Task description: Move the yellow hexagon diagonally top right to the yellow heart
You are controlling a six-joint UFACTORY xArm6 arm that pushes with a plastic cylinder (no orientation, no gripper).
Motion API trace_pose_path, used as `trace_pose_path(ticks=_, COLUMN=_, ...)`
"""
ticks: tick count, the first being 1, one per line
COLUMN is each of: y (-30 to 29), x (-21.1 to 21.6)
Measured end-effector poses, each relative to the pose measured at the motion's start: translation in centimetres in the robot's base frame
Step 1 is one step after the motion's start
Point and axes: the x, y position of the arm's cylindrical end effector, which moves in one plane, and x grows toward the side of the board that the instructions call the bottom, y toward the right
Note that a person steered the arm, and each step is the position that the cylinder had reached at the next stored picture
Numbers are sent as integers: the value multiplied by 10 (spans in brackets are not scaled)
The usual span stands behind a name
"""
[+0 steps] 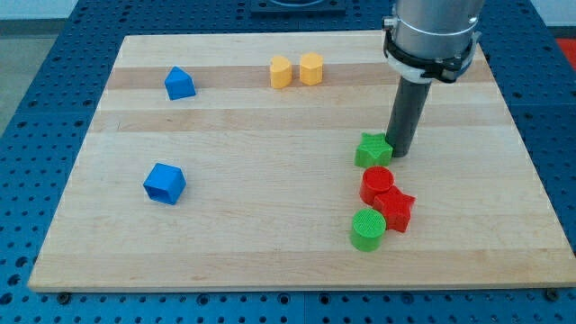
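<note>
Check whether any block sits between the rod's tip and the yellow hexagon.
No. My tip is beside the green star, at its right. The board from there up-left to the yellow hexagon, close to the yellow heart, holds no block.

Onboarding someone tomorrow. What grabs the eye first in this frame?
The arm's dark rod stands at the view's right, my tip right beside the green star. Just below sits a tight cluster: red cylinder, red star, green cylinder. The yellow hexagon and yellow heart pair up near the top.
</note>
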Motion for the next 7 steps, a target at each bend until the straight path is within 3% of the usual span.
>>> trace_pose_path(ticks=1, y=-9, x=-10)
trace_pose_path(ticks=4, y=-74, x=-94)
trace_pose_path(ticks=7, y=-160, x=-99)
